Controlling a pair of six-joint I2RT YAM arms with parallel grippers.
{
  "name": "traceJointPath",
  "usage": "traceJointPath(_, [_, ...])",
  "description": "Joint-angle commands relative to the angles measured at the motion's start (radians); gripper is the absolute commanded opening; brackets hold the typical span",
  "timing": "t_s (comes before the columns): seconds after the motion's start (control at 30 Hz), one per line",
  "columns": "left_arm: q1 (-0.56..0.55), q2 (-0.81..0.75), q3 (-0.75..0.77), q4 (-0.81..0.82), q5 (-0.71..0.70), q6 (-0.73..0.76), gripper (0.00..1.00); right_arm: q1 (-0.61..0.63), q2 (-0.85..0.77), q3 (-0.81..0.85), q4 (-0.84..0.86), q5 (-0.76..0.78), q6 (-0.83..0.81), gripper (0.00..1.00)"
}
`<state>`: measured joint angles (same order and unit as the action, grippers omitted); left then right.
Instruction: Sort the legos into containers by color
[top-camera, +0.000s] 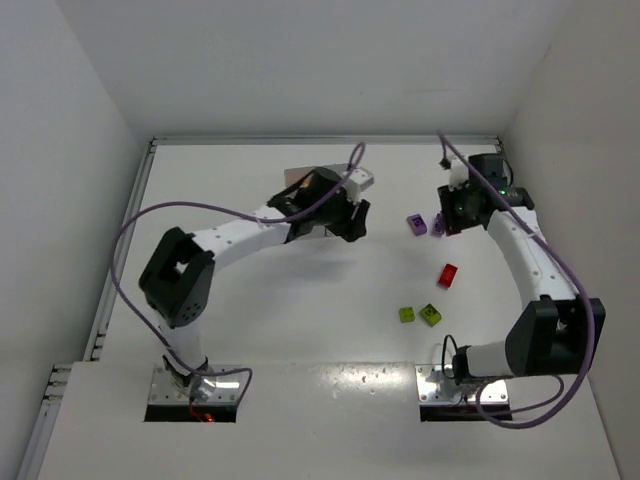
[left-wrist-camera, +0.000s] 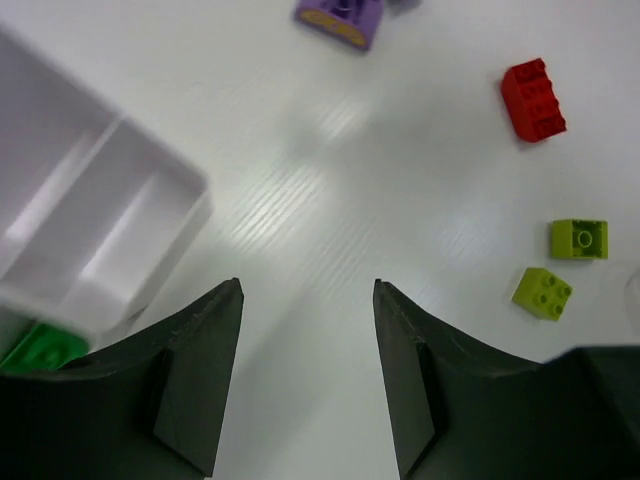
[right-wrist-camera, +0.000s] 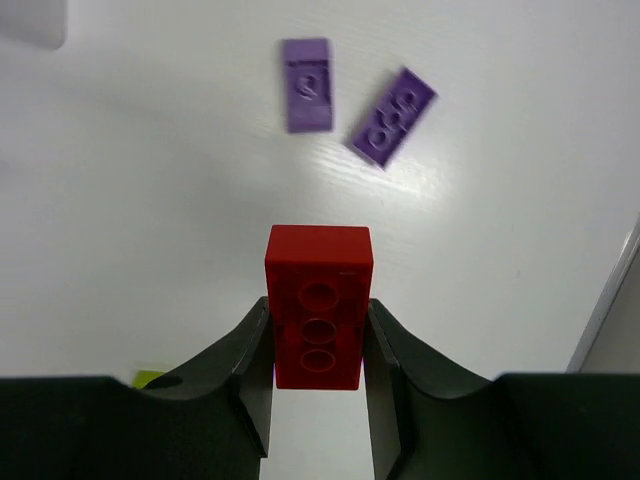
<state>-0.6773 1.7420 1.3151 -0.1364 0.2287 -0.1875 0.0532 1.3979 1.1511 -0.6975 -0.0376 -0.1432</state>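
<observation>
My right gripper is shut on a red lego, which stands out ahead of the fingertips, held off the table. Below it lie two purple legos. In the top view this gripper hangs at the right, beside the purple pieces. My left gripper is open and holds nothing, just right of the white tray. A green lego lies in one near compartment. On the table are a second red lego, a green one and a lime one.
The left arm reaches across the middle of the table and covers most of the tray in the top view. The right side wall stands close behind the right gripper. Loose bricks lie between the arms.
</observation>
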Motion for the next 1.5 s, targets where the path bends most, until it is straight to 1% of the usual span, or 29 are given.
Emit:
traceJointPath(0.0, [-0.086, 0.132, 0.143, -0.046, 0.006, 0.017, 0.6, -0.131, -0.01, 0.001, -0.083, 0.074, 0.252, 0.0])
traceJointPath(0.03, [-0.123, 0.163, 0.217, -0.084, 0.006, 0.026, 0.6, -0.159, -0.022, -0.011, -0.1, 0.074, 0.281, 0.0])
traceJointPath(0.07, [-0.14, 0.218, 0.252, -0.101, 0.006, 0.026, 0.59, -0.217, -0.022, -0.011, -0.121, 0.074, 0.334, 0.0])
traceJointPath(0.1, [-0.157, 0.24, 0.306, -0.101, 0.006, 0.037, 0.59, -0.243, -0.022, -0.011, -0.122, 0.074, 0.359, 0.0])
traceJointPath(0.13, [-0.192, 0.261, 0.331, -0.111, -0.005, 0.048, 0.59, -0.268, -0.033, -0.024, -0.134, 0.074, 0.408, 0.0])
traceJointPath(0.2, [-0.225, 0.304, 0.381, -0.111, -0.031, 0.048, 0.59, -0.323, -0.045, -0.034, -0.134, 0.062, 0.444, 0.0])
traceJointPath(0.23, [-0.25, 0.33, 0.397, -0.095, -0.031, 0.048, 0.59, -0.335, -0.057, -0.034, -0.134, 0.053, 0.459, 0.0])
traceJointPath(0.3, [-0.26, 0.33, 0.383, -0.053, 0.009, 0.048, 0.62, -0.367, -0.069, -0.034, -0.134, 0.042, 0.493, 0.0])
traceJointPath(0.33, [-0.26, 0.341, 0.374, -0.022, 0.033, 0.011, 0.62, -0.378, -0.069, -0.025, -0.125, 0.042, 0.493, 0.0])
traceJointPath(0.37, [-0.26, 0.358, 0.374, -0.022, 0.052, -0.013, 0.65, -0.388, -0.069, -0.025, -0.125, 0.029, 0.511, 0.0])
traceJointPath(0.43, [-0.271, 0.382, 0.374, -0.008, 0.052, -0.05, 0.65, -0.409, -0.069, 0.015, -0.125, 0.018, 0.511, 0.0])
traceJointPath(0.53, [-0.281, 0.436, 0.421, -0.008, 0.023, -0.096, 0.65, -0.434, -0.08, 0.057, -0.125, 0.041, 0.485, 0.0])
traceJointPath(0.63, [-0.301, 0.52, 0.53, -0.045, -0.028, -0.164, 0.65, -0.463, -0.08, 0.07, -0.146, 0.041, 0.441, 0.0])
traceJointPath(0.67, [-0.315, 0.543, 0.599, -0.067, -0.04, -0.191, 0.65, -0.463, -0.08, 0.082, -0.146, 0.041, 0.43, 0.0])
traceJointPath(0.77, [-0.361, 0.622, 0.708, -0.091, -0.097, -0.233, 0.65, -0.49, -0.071, 0.091, -0.157, -0.001, 0.406, 0.0])
traceJointPath(0.8, [-0.372, 0.632, 0.726, -0.1, -0.129, -0.25, 0.65, -0.504, -0.071, 0.091, -0.157, -0.01, 0.406, 0.0])
traceJointPath(0.87, [-0.407, 0.654, 0.759, -0.1, -0.147, -0.26, 0.65, -0.516, -0.071, 0.101, -0.157, -0.033, 0.406, 0.0])
traceJointPath(0.93, [-0.429, 0.665, 0.759, -0.1, -0.196, -0.27, 0.65, -0.526, -0.06, 0.101, -0.148, -0.033, 0.415, 0.0])
traceJointPath(1.1, [-0.455, 0.674, 0.759, -0.088, -0.209, -0.325, 0.65, -0.573, -0.06, 0.11, -0.148, -0.07, 0.415, 0.0])
traceJointPath(1.2, [-0.491, 0.683, 0.769, -0.075, -0.256, -0.325, 0.65, -0.593, -0.06, 0.11, -0.139, -0.091, 0.415, 0.0])
traceJointPath(1.33, [-0.501, 0.708, 0.78, -0.075, -0.347, -0.362, 0.66, -0.615, -0.051, 0.122, -0.148, -0.113, 0.415, 0.0])
traceJointPath(1.37, [-0.511, 0.718, 0.789, -0.075, -0.405, -0.377, 0.66, -0.624, -0.051, 0.122, -0.148, -0.125, 0.404, 0.0])
traceJointPath(1.4, [-0.512, 0.718, 0.789, -0.075, -0.437, -0.377, 0.69, -0.624, -0.051, 0.122, -0.148, -0.137, 0.404, 0.0])
traceJointPath(1.47, [-0.522, 0.728, 0.803, -0.075, -0.497, -0.389, 0.82, -0.636, -0.051, 0.122, -0.157, -0.147, 0.392, 0.0])
